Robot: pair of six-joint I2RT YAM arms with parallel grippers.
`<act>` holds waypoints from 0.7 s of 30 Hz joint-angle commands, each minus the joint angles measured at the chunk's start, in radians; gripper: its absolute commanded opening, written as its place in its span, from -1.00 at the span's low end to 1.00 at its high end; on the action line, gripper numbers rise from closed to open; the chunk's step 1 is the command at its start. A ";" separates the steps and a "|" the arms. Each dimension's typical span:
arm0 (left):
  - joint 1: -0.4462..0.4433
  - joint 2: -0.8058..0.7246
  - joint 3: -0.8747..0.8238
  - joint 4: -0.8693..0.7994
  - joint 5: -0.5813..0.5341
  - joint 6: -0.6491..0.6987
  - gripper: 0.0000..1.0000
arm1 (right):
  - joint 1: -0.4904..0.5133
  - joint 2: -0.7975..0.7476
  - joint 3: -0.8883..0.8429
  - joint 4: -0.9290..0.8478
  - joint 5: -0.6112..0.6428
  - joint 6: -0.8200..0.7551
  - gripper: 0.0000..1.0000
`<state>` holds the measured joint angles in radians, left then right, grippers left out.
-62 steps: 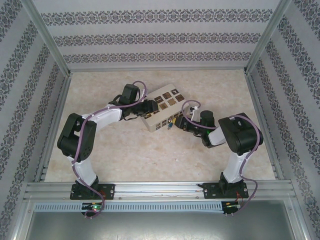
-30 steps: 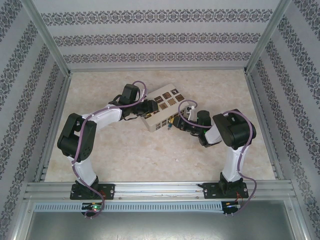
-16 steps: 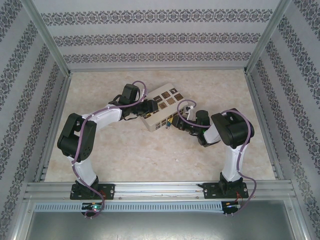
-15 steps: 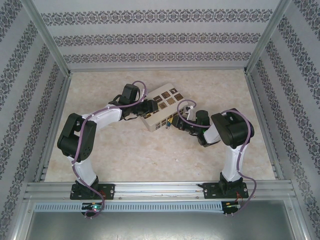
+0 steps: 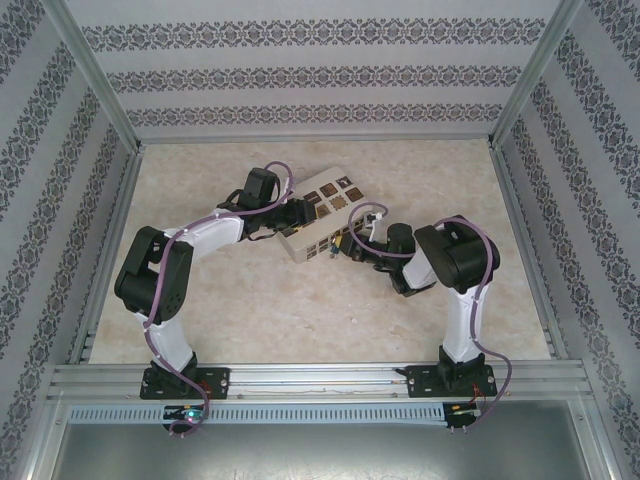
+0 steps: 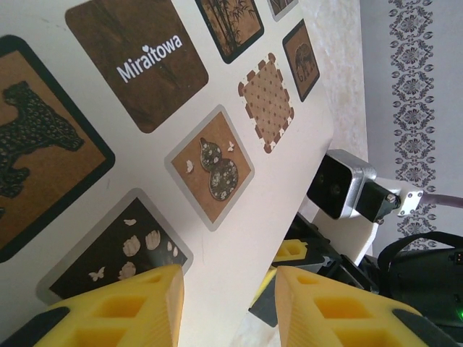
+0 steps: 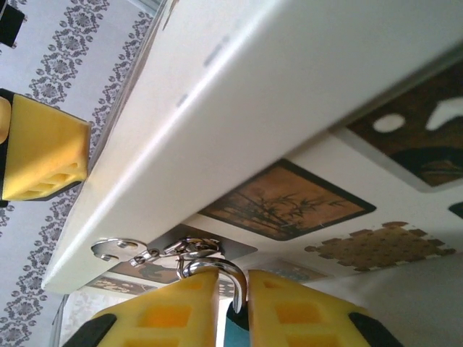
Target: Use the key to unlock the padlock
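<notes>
- Pinching the padlock [image 7: 217, 264] in the narrowed right hand [image 7: 233, 296], low centre of the right wrist view, shackle hooked through the box's hasp [image 7: 119, 249].
- Judged not yet unlocked; cannot tell whether a key sits in the lock; inserting and turning left to do.
- Closed on the patterned box [image 6: 145, 144] at its edge with the left hand [image 6: 228, 303], apparently steadying it.
- Seen from above, both arms meeting mid-frame over the worktop [image 5: 300, 320], with the padlock a mere speck; shackle and hasp plain in the right wrist view.

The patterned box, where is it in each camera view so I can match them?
Top external: patterned box just above picture centre.
Left wrist: its top face, left and centre.
Right wrist: it spans the frame diagonally.
Shared landmark: bamboo square, both wrist views.
</notes>
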<state>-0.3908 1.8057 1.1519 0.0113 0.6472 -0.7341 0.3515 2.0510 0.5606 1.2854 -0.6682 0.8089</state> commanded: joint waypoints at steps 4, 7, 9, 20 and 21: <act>-0.008 0.020 -0.025 -0.014 0.002 -0.004 -0.25 | 0.029 0.013 0.029 0.098 -0.006 0.004 -0.85; -0.008 0.013 -0.030 -0.015 -0.002 -0.001 -0.25 | 0.027 0.007 0.017 0.098 0.016 0.006 -0.98; -0.009 0.010 -0.032 -0.017 -0.003 0.002 -0.25 | 0.028 -0.002 0.006 0.098 0.032 0.007 -1.00; -0.009 -0.001 -0.055 -0.021 -0.001 0.013 -0.25 | 0.023 -0.079 -0.039 0.099 0.147 0.058 -1.00; -0.009 -0.003 -0.058 -0.022 0.000 0.016 -0.25 | 0.023 -0.085 -0.041 0.098 0.157 0.067 -1.00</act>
<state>-0.3908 1.8019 1.1343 0.0380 0.6476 -0.7338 0.3649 2.0171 0.5217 1.3025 -0.5606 0.8440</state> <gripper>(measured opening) 0.377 0.042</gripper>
